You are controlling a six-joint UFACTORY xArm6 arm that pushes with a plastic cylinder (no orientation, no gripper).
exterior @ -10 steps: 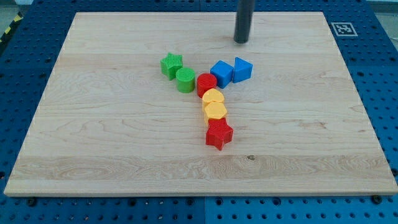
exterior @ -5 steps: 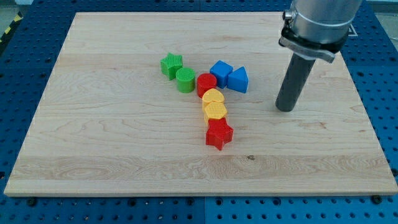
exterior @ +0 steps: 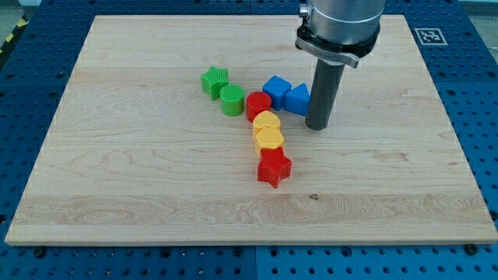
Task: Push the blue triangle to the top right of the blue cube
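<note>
Moved left: my tip (exterior: 317, 125) now at blue triangle (exterior: 297, 100) right side | rod upright | blue cube (exterior: 276, 91) adj. | no pincer

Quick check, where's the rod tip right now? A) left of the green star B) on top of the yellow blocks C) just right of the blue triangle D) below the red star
C: my tip sits on the board close against the view's right side of the blue triangle, about a block's width from the yellow heart.
</note>
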